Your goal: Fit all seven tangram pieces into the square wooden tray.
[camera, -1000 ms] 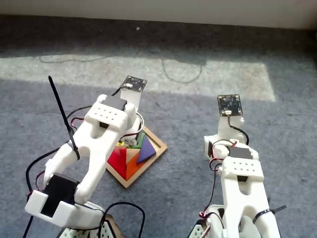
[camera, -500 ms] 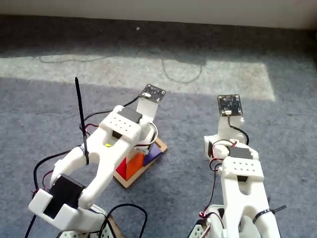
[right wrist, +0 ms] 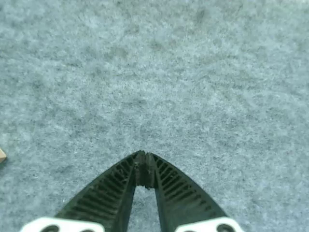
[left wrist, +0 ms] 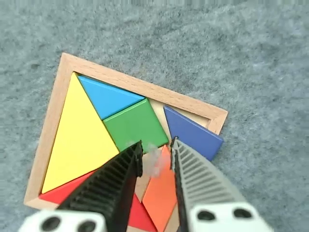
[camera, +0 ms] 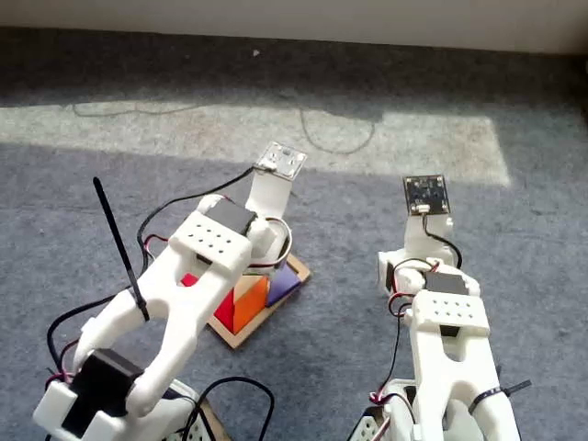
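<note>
From up high, the wooden tray (camera: 241,338) sits under the left arm (camera: 197,266), with lots of carpet (camera: 514,239) around. Up close, the left gripper (left wrist: 154,152) hangs over the orange piece (left wrist: 161,191), jaws a little apart, holding nothing. Nearly done, I think: the dark blue piece (left wrist: 193,135) pokes over the rim. The right gripper (right wrist: 145,174) is pinched tight over bare carpet.

The high view looks steeply down from afar. Both wrist views face down, close over the carpet (right wrist: 154,72); the left shares the tray (camera: 273,310), near 7 o'clock of the high view's centre.
</note>
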Robot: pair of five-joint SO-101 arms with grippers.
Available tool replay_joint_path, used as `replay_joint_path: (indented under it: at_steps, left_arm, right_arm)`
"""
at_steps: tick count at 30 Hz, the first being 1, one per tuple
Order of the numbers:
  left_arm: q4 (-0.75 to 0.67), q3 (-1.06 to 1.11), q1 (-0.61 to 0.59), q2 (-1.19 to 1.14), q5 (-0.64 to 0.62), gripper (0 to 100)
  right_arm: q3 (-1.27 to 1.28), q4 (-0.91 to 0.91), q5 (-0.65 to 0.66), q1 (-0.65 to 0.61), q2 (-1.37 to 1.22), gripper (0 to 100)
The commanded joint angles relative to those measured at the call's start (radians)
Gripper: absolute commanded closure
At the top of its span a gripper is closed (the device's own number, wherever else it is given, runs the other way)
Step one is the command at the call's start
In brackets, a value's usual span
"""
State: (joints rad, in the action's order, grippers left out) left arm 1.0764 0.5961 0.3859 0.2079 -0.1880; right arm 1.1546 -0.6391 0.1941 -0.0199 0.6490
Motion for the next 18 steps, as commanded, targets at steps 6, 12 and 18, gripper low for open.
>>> replay_joint_path:
  at_steps: [6,12,18]
  left_arm:
    - [-0.009,0.048,0.110,0.041,0.005,88]
    - [-0.118,0.114,0.107,0.041,0.003,89]
    - [-0.210,0.168,0.102,0.041,0.003,89]
  right_arm:
    - [-0.012,0.019,0.006,0.012,0.027,99.2]
    - [-0.010,0.019,0.008,0.012,0.027,99.2]
    - [-0.008,0.019,0.009,0.013,0.027,99.2]
